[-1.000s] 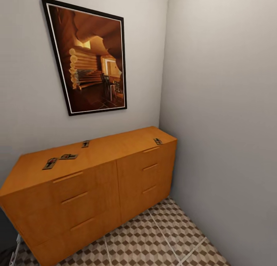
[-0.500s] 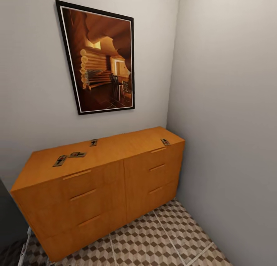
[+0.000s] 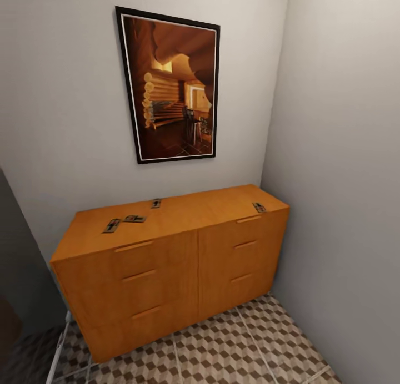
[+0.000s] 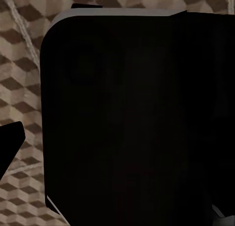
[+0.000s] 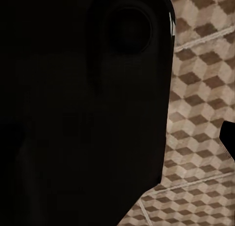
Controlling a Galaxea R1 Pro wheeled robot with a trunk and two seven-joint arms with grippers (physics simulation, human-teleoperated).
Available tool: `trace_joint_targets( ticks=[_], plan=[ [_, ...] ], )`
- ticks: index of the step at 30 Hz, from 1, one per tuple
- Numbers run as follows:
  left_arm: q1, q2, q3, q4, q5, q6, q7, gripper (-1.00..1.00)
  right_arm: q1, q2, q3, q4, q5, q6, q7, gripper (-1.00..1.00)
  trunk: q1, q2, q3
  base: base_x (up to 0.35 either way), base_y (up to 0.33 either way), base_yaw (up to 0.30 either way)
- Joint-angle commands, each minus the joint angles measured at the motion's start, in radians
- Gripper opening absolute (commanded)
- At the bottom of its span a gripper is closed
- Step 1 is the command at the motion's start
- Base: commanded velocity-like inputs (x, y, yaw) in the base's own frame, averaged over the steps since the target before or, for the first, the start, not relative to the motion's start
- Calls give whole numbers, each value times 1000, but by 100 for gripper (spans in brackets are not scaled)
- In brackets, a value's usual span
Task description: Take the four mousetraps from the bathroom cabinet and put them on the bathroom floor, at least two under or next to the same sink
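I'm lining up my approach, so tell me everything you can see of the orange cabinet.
The cabinet is wide, low, orange-brown and wood-looking, with a smooth flat top. Its front has two columns of three drawers, all shut, each with a small tab handle. It stands on the patterned tile floor in the corner, back against the wall under a framed picture. Four mousetraps lie on top: two together, one near the back, one at the right end.

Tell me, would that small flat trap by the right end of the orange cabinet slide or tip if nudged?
The small flat brown wooden mousetrap would probably slide, not tip: it lies flat on the smooth orange-brown wooden cabinet. It sits near the front edge, so a nudge might drop it.
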Motion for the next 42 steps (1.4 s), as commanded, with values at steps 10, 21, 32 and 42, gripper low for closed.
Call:
trace_joint_targets(
  ticks=[10,21,32,42],
  plan=[
    [0,1,0,0,6,-1,0,100,0,0,0,0,-1,-1,0,100,0,0,-1,119,-110,39],
    [0,0,0,0,6,-2,0,100,0,0,0,0,-1,-1,0,100,0,0,-1,186,-192,3],
    [0,1,1,0,6,-2,0,100,0,0,-1,0,-2,-1,0,100,0,0,-1,43,-40,0],
    [0,1,0,0,6,-2,0,100,0,0,-3,0,-2,1,0,100,0,0,-1,1,-1,0]
  ],
)
